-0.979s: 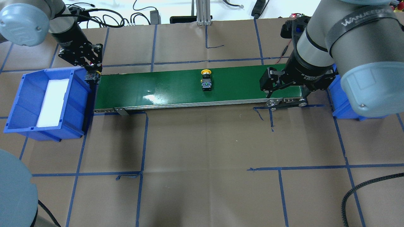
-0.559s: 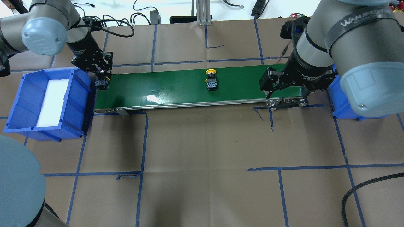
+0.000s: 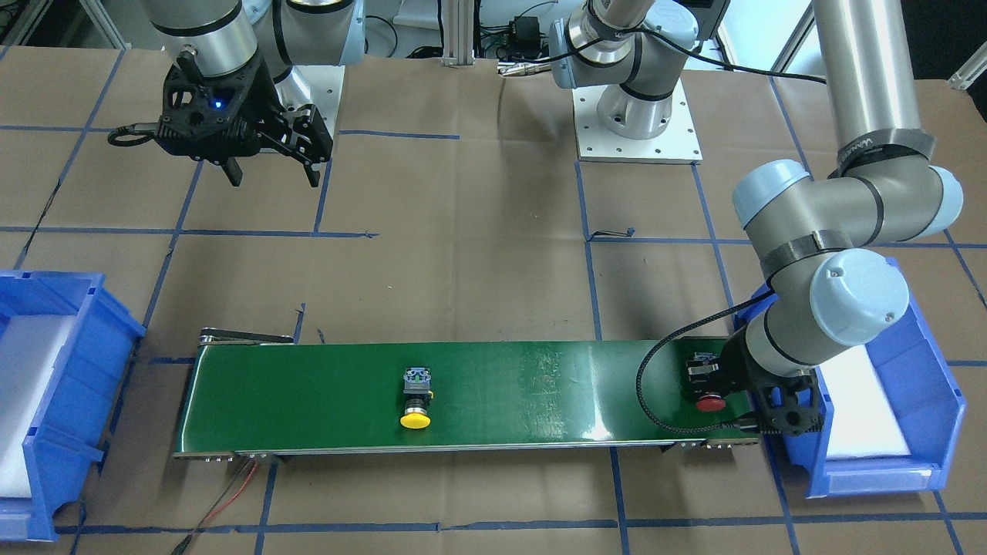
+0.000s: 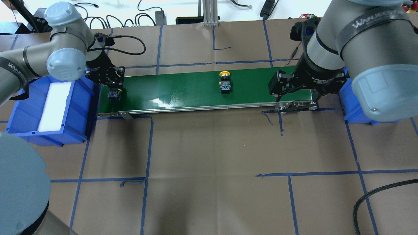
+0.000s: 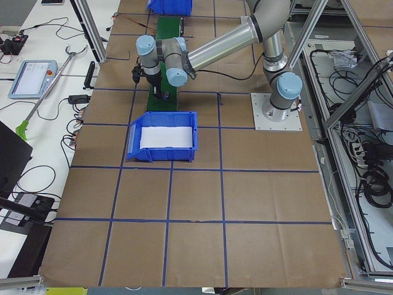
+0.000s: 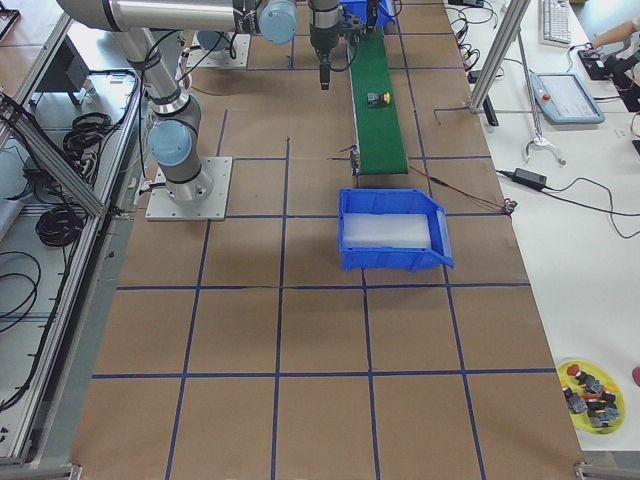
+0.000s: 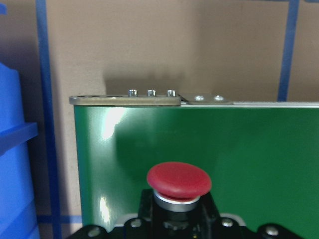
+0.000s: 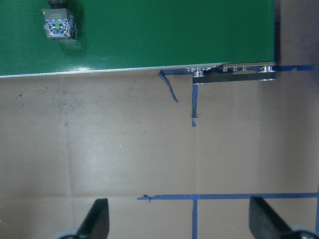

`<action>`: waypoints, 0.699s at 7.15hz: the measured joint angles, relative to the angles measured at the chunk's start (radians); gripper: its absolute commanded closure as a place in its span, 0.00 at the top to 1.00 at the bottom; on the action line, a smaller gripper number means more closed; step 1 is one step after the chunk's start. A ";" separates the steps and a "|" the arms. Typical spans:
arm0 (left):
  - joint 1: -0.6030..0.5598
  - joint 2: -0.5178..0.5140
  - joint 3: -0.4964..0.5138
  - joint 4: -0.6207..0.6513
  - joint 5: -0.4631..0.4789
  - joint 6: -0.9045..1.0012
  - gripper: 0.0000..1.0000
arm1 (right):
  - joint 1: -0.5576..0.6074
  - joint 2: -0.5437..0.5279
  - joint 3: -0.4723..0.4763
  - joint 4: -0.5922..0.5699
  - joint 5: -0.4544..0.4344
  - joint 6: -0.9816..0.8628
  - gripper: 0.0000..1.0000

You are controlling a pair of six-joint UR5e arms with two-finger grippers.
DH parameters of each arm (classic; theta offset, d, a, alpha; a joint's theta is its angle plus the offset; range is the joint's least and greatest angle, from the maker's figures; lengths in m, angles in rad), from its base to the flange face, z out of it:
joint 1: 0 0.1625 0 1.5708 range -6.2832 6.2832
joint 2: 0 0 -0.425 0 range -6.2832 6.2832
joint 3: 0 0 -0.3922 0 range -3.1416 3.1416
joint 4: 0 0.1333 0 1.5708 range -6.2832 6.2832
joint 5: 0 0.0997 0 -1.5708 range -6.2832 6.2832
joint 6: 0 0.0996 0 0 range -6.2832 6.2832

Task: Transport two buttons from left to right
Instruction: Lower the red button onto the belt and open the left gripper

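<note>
The red button (image 3: 709, 401) is in my left gripper (image 4: 113, 92), which is shut on its black body and holds it at the left end of the green conveyor belt (image 4: 176, 89). In the left wrist view the red cap (image 7: 178, 179) points toward the belt's far edge. The yellow button (image 4: 225, 83) lies on its side on the belt, right of the middle, and also shows in the front view (image 3: 416, 401). My right gripper (image 4: 297, 96) is open and empty, hovering by the belt's right end; its fingers (image 8: 97, 219) stand wide apart.
A blue bin (image 4: 19, 107) with a white foam pad stands left of the belt. A second blue bin (image 3: 69, 347) stands off the belt's right end, mostly hidden under my right arm in the overhead view. Brown paper with blue tape lines covers the table.
My left gripper has lowered the red button toward the belt's left end. The yellow button has moved right along the belt. The right arm has not moved.
</note>
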 measured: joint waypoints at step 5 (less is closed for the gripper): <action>0.001 0.047 0.107 -0.117 0.002 -0.005 1.00 | -0.001 0.011 -0.007 0.002 -0.001 0.000 1.00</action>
